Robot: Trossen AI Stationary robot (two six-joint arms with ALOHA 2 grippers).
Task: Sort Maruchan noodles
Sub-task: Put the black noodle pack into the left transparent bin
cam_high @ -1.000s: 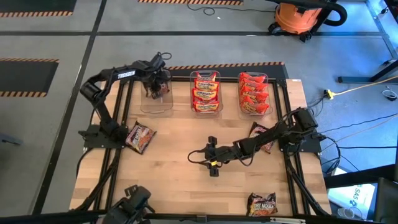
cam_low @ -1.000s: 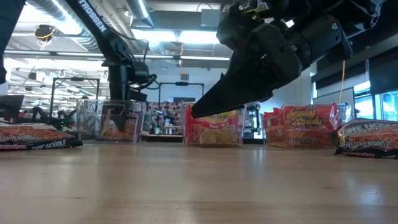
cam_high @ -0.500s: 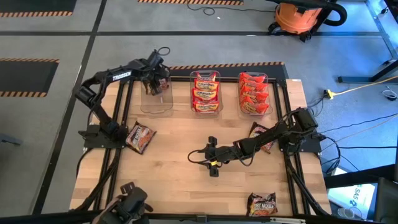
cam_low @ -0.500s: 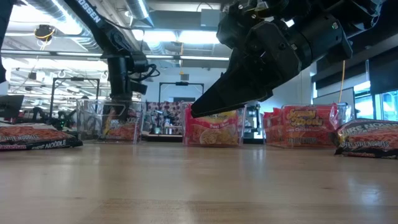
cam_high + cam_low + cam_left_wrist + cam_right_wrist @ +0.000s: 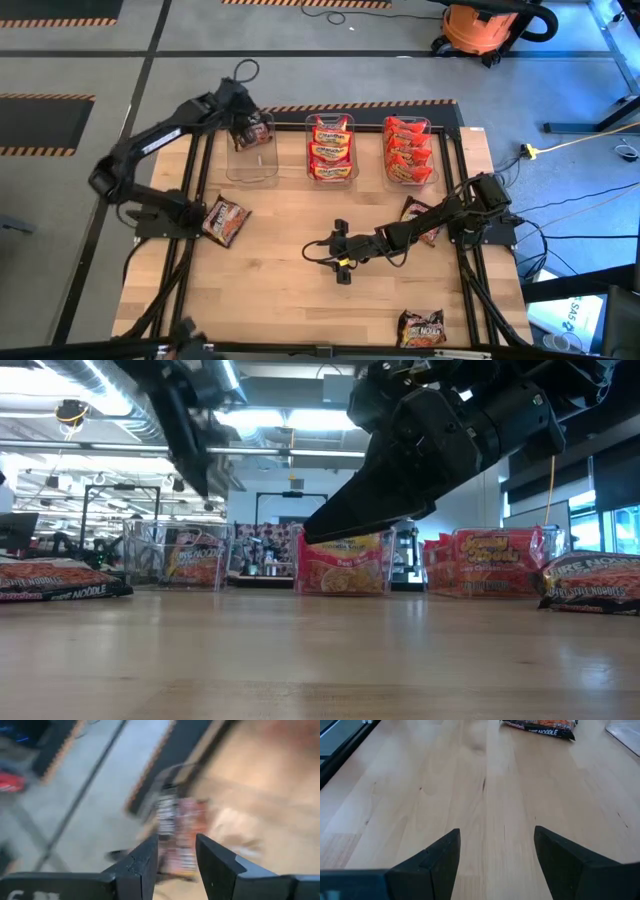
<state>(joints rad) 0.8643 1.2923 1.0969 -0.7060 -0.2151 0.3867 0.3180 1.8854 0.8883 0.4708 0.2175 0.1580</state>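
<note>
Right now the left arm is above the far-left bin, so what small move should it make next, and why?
Probably swing the left gripper back toward the dark packet by its base. Its fingers are apart and empty, one dark packet already lies in the left bin, and that loose one is the nearest. The right gripper waits open at mid-table.

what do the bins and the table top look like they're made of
The three clear rectangular bins look like glossy transparent plastic: the noodle packets and the wood show through their walls, and the edges catch glare. The pale table top looks like butcher-block wood with a matte finish: narrow glued strips with visible grain, seen close in the right wrist view.
</note>
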